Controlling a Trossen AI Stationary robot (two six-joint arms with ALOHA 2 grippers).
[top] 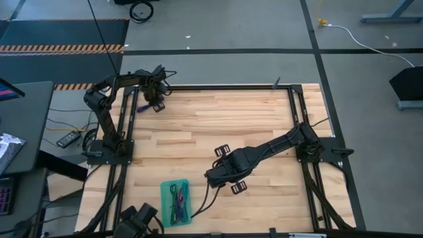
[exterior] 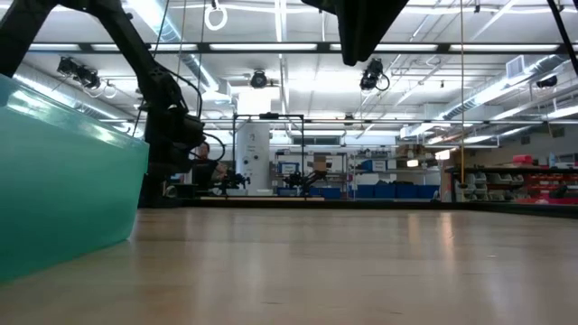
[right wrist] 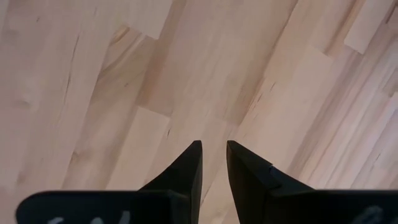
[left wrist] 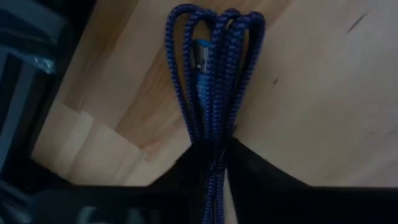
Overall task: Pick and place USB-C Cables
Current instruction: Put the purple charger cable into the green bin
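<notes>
we see the left gripper [left wrist: 214, 165] clenched on the blue-purple cable [left wrist: 214, 68] at the table's [top: 218, 125] far left corner. the pinch sits around the bundle's middle, but we judge the loops could slip free or fan out on the trip. the right gripper [right wrist: 213, 162] hovers mid-table holding nothing, fingers slightly parted. the teal tray [top: 165, 190] at the near edge holds several coiled cables [top: 178, 201], colours hard to separate.

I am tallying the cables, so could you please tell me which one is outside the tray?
The blue-purple cable, pinched in the left claw at the table's far left corner; the others lie in the tray.
</notes>
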